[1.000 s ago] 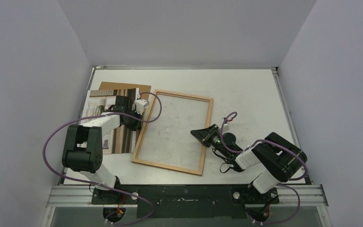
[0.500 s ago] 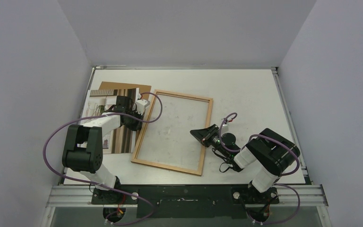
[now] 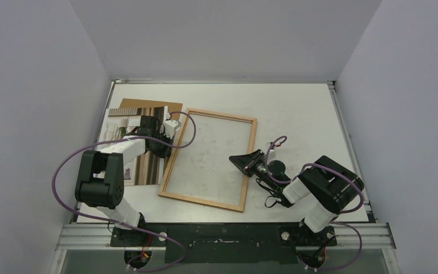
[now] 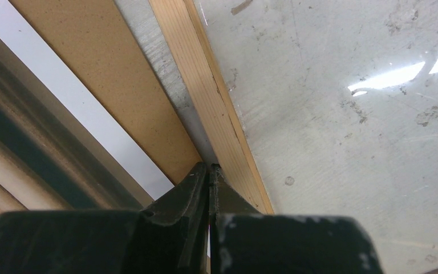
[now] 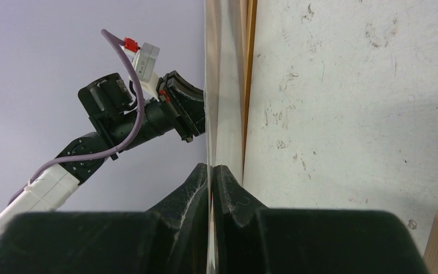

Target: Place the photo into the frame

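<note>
While closed, the left pincer (image 4: 210, 169) sits at the frame (image 4: 197, 68) (its left rail).

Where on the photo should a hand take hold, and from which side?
Probably its long right edge, the one facing the frame. The photo is a thin sheet lying flat and face up, partly on the brown backing sheet, so only an edge offers purchase. Come low from the frame side, one finger slid under; the shut left hand sits near that edge.
</note>
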